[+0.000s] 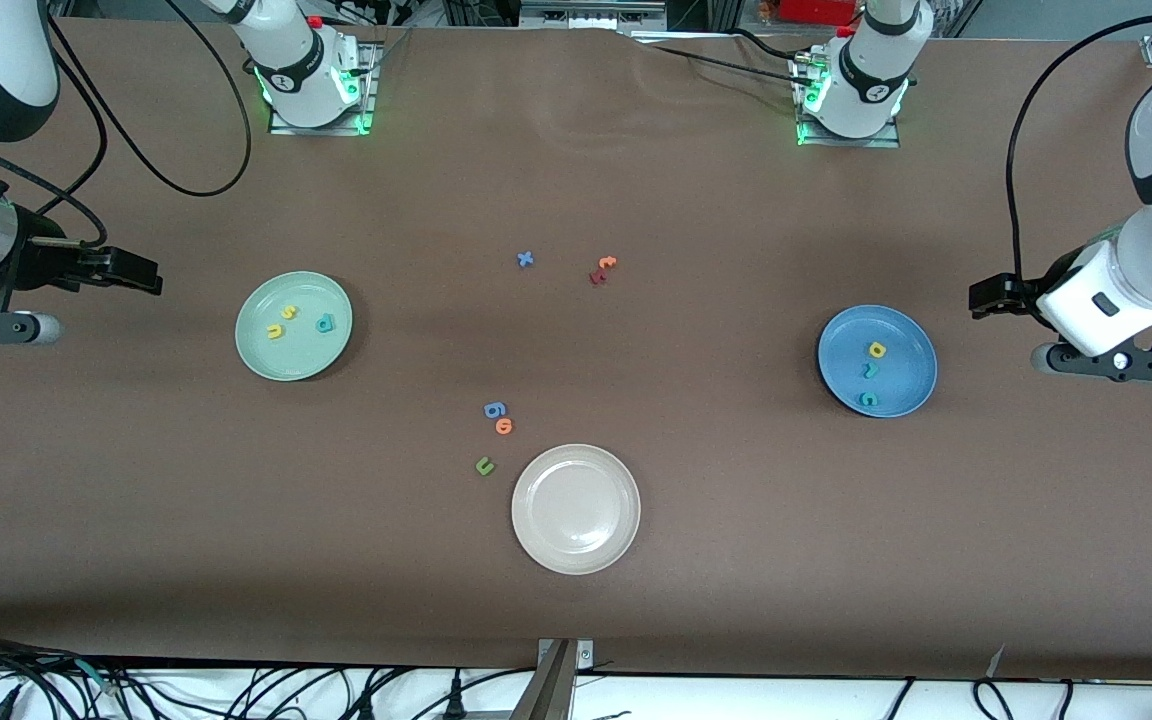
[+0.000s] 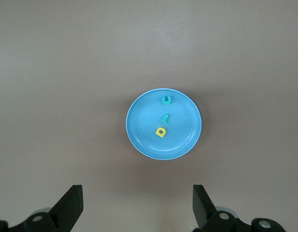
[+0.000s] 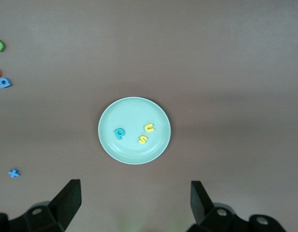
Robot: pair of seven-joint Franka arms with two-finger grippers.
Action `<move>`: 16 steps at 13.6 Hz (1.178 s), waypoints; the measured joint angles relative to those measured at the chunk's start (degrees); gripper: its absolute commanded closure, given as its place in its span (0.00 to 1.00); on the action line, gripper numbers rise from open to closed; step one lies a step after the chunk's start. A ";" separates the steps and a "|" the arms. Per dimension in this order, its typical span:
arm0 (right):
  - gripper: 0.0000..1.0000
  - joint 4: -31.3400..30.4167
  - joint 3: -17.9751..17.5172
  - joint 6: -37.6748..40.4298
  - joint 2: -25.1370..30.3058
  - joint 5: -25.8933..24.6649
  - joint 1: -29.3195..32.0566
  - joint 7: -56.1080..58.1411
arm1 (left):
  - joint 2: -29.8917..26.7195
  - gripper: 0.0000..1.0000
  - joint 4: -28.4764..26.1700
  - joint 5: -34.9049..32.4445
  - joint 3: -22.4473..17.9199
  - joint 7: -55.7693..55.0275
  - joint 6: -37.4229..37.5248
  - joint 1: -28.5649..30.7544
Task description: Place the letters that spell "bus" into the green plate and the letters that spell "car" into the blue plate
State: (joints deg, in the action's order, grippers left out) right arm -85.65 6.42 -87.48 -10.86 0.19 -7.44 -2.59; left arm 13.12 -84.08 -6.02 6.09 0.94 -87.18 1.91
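Front view, scanned from the right arm's end across to the left arm's end, all placed against the beige-white plate (image 1: 576, 509).

Right gripper (image 1: 131, 270) up in the air past the green plate (image 1: 294, 326), at the table's right-arm end; fingers spread wide, nothing held. Arm waiting.

Green plate toward the right arm's end from the beige-white plate and farther from the camera. In it: yellow u (image 1: 275, 331), yellow s (image 1: 288, 313), teal b (image 1: 325, 323). Right wrist view same: plate (image 3: 134, 130) with teal b (image 3: 119, 133), yellow s (image 3: 143, 139), yellow u (image 3: 149, 128), fingers (image 3: 69, 198) wide apart.

Loose letters on bare table: green u (image 1: 484, 465) just beside the beige-white plate, right-arm side; orange o (image 1: 504, 427) and blue letter (image 1: 494, 409) touching each other, slightly farther from camera. Blue x (image 1: 525, 259) well apart, farther from camera. Orange t (image 1: 607, 263) touching a red letter (image 1: 597, 277), near the x.

Blue plate (image 1: 877, 361) toward the left arm's end from the beige-white plate, farther from camera. In it: yellow a (image 1: 876, 349), teal r (image 1: 870, 372), teal c (image 1: 868, 399). Left wrist view: plate (image 2: 164, 123), c (image 2: 166, 100), r (image 2: 165, 117), a (image 2: 161, 132).

Left gripper (image 1: 986, 297) up in the air past the blue plate at the left-arm end; fingers (image 2: 71, 205) wide, holding nothing. Arm moving.
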 measured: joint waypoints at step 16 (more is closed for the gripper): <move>0.00 0.28 0.11 -0.95 0.08 -0.41 0.37 0.00 | -6.24 0.00 -6.05 5.13 -6.03 0.16 -3.64 -2.87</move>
State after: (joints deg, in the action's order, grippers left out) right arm -85.38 6.53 -88.43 -10.78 -0.21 -7.07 -2.59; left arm 6.88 -90.12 -0.89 0.05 1.10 -90.82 -0.97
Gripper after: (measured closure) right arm 0.000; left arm 0.000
